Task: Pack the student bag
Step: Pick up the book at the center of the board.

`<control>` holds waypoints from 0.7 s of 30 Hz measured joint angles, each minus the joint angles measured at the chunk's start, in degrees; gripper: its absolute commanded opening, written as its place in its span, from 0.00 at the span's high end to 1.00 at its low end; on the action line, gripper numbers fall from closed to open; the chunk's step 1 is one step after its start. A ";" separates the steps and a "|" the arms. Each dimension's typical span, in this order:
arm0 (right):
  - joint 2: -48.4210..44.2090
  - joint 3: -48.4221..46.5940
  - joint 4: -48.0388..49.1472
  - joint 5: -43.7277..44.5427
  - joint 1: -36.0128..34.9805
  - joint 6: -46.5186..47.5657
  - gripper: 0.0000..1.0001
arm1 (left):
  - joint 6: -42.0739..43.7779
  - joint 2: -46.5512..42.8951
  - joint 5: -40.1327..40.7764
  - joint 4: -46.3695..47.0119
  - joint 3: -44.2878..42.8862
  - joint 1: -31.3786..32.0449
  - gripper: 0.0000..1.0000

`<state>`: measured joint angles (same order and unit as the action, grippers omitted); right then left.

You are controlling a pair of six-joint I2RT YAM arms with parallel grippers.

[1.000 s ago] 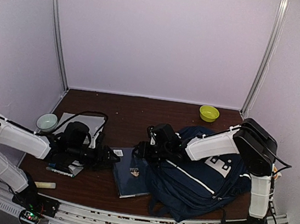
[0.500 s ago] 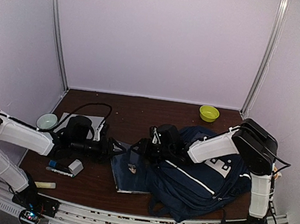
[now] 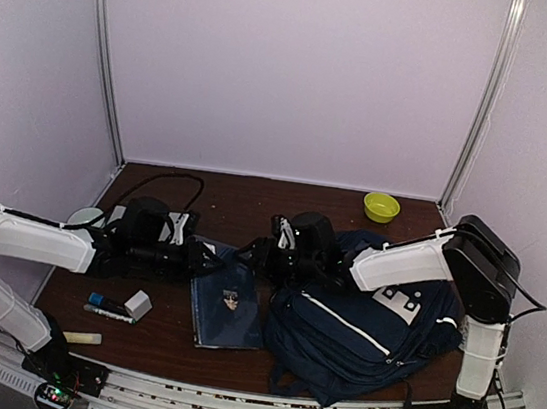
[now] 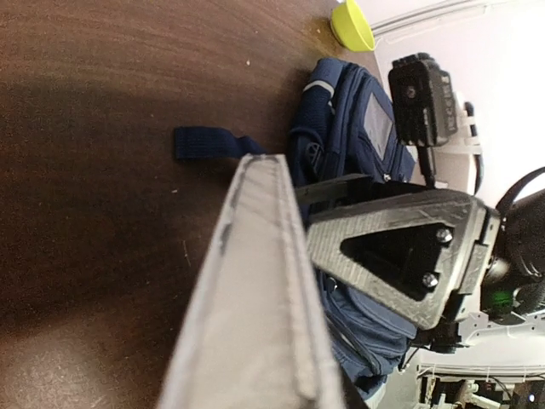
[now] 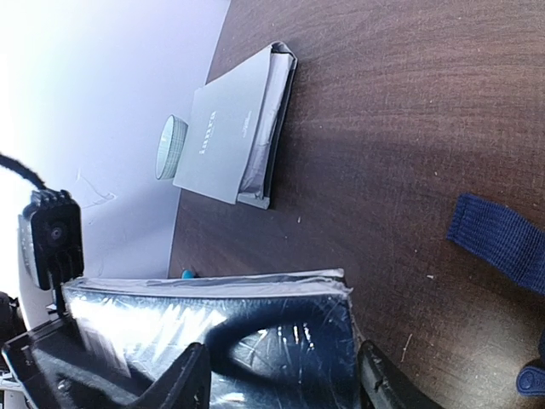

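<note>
The student bag (image 3: 369, 323), navy with white trim, lies at the right of the table and shows behind the book in the left wrist view (image 4: 341, 128). A dark blue book (image 3: 228, 304) with an emblem lies just left of it, its far edge raised between the two grippers. My left gripper (image 3: 204, 256) is shut on that book's far left corner; its grey page edge (image 4: 255, 298) fills the left wrist view beside one finger (image 4: 400, 247). My right gripper (image 3: 264, 259) stands open over the glossy cover (image 5: 281, 341), its fingers (image 5: 183, 383) either side of it.
A green bowl (image 3: 381, 207) sits at the back right. A grey notebook (image 5: 234, 128) and a pale bowl (image 3: 85, 215) lie at the left. A marker (image 3: 108, 309), an eraser (image 3: 137, 305) and a pale stick (image 3: 81, 338) lie near the front left. A loose blue strap (image 4: 209, 143) lies on the wood.
The left gripper moved back and away from the marker and eraser, then closed on the book's far corner. The book swung left, away from the bag. The right gripper rose slightly.
</note>
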<state>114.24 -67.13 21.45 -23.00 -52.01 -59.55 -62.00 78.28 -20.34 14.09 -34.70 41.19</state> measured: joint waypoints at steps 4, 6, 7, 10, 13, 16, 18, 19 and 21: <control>-0.83 0.96 0.17 -0.44 -0.07 0.28 0.44 | 2.12 -0.94 1.05 -3.19 -0.17 0.20 1.00; -1.55 1.40 0.09 -0.66 -0.37 0.63 0.43 | 3.52 -2.12 1.40 -5.60 -0.74 0.61 1.00; -2.03 1.55 -0.02 -0.72 -0.50 0.92 0.42 | 4.26 -2.89 1.60 -6.71 -0.96 0.81 1.00; -4.55 1.66 -2.34 -0.79 -0.90 2.95 0.35 | 6.36 -5.09 1.75 -9.33 -2.05 1.38 1.00; -8.24 1.66 -6.27 -0.72 -1.46 7.17 0.14 | 7.82 -6.54 1.51 -9.94 -2.95 1.86 1.00; -13.29 1.95 -10.78 -0.55 -2.38 12.48 0.04 | 9.33 -7.93 0.48 -10.49 -4.35 2.25 1.00; -17.53 2.54 -13.92 -0.33 -2.93 16.92 0.03 | 10.34 -8.57 -0.57 -10.97 -5.90 2.36 1.00; -19.67 2.93 -15.43 -0.04 -3.06 19.15 0.02 | 10.99 -8.87 -1.42 -11.34 -6.99 2.40 1.00; -24.59 3.93 -18.60 0.57 -3.37 23.34 0.02 | 12.66 -9.33 -2.82 -12.59 -9.81 2.64 1.00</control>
<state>89.65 -63.20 2.85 -22.44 -55.37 -36.21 -49.34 68.95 -23.16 1.50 -44.51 43.83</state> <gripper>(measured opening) 0.975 0.188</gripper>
